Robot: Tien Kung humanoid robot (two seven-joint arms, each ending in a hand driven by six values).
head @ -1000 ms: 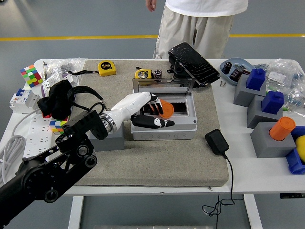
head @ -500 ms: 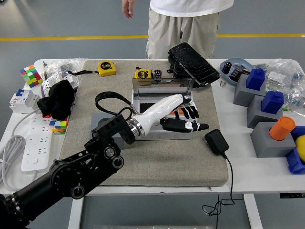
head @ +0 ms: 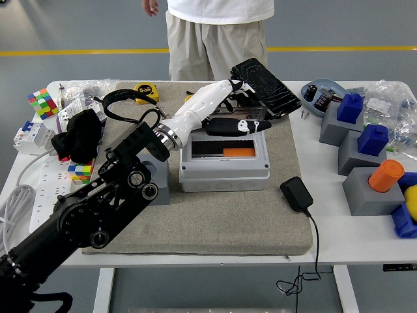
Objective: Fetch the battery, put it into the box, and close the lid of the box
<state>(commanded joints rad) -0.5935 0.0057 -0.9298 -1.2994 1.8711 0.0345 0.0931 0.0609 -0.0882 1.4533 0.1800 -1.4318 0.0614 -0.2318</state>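
Note:
The grey box (head: 224, 171) stands open in the middle of the mat. An orange battery (head: 238, 152) lies inside it at the right. My left hand (head: 250, 105), white with black fingers, is above the box's back edge, where the raised lid stands. The hand hides most of the lid. Its thumb (head: 241, 125) reaches right along the box's back and the other fingers point toward the far side. The hand is open and holds nothing. The right arm is out of view.
A person (head: 218, 32) stands at the far side. A black cracked slab (head: 266, 79) lies behind the box and a black charger (head: 296, 193) at its right front. Blue blocks (head: 352, 107) and an orange cylinder (head: 386, 175) are right. A power strip (head: 45, 189) and cubes (head: 42, 102) are left.
My left hand has come out of the box and moved up and back to the lid. The orange battery stays in the box. The person has stepped to the left.

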